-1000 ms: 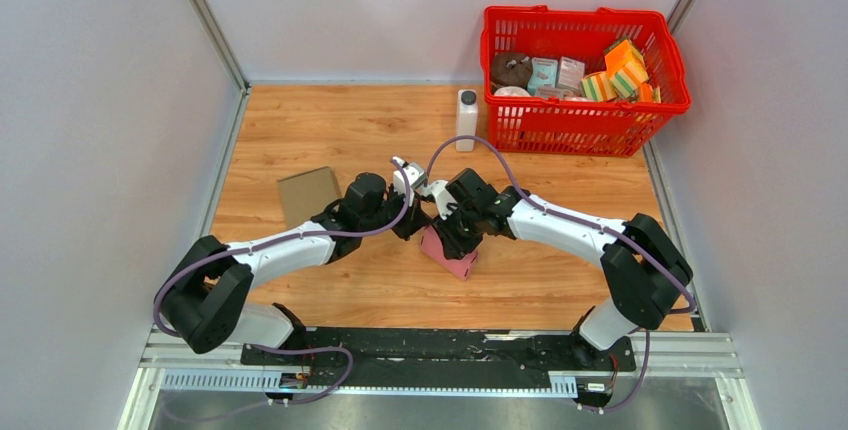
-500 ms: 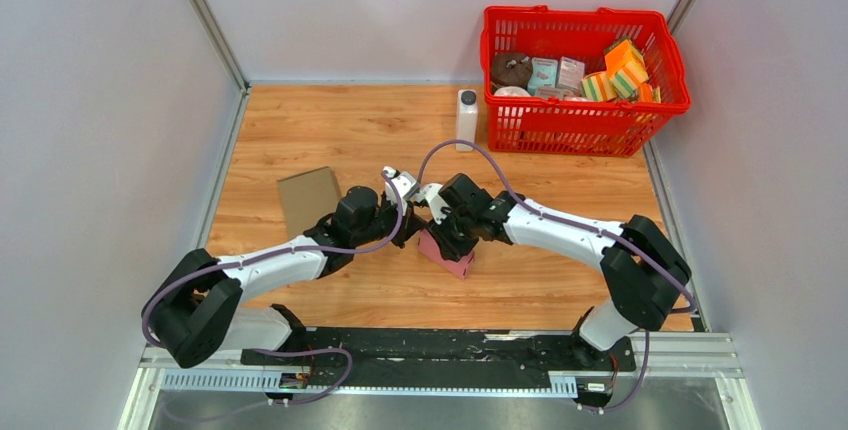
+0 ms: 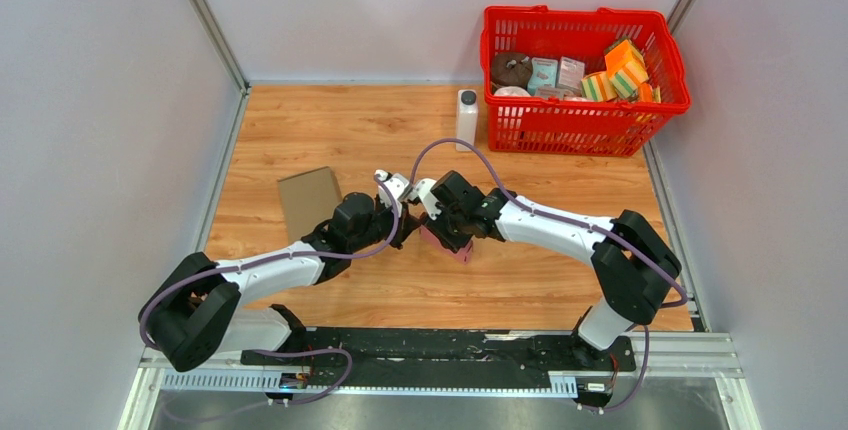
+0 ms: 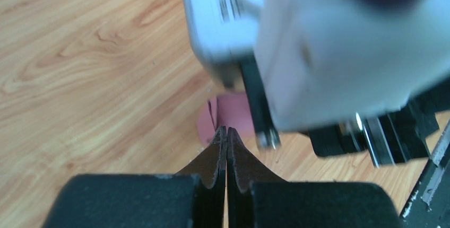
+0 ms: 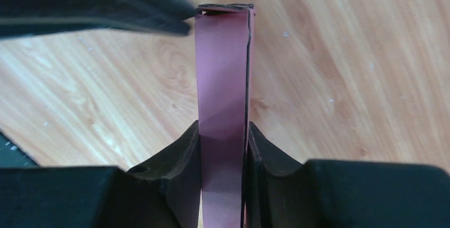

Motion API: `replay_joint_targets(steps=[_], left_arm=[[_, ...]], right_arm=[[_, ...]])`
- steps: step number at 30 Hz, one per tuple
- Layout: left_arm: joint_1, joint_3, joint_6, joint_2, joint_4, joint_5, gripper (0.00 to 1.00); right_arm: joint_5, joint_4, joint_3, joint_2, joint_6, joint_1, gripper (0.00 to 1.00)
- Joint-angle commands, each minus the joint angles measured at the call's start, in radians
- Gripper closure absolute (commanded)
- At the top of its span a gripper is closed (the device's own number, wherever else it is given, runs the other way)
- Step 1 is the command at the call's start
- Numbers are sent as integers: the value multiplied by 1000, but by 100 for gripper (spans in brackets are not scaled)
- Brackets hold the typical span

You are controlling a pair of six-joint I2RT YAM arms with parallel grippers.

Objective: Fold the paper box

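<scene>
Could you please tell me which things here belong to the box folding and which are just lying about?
In the job: pink paper box, right gripper clamped on it, left gripper shut at its end.
Lying about: cardboard sheet, white bottle, red basket of goods.

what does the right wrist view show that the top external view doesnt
Only the right wrist view: the right pincer clamping the pink paper box on both sides, the left pincer tip at its far end. Only the top view: red basket, white bottle, cardboard sheet. Both: the box and wood table.
</scene>
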Motion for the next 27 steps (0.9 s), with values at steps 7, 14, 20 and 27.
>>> replay_joint_targets(steps=[7, 14, 20, 27], left_arm=[[-18, -30, -39, -13, -101, 25, 100], [11, 18, -84, -48, -169, 3, 83], [94, 41, -171, 4, -83, 94, 69], [97, 93, -160, 13, -70, 103, 62]], right_arm=[[91, 137, 5, -50, 1, 23, 57], [80, 137, 5, -28, -23, 20, 65], [33, 156, -7, -25, -36, 20, 82], [8, 137, 10, -1, -40, 15, 83]])
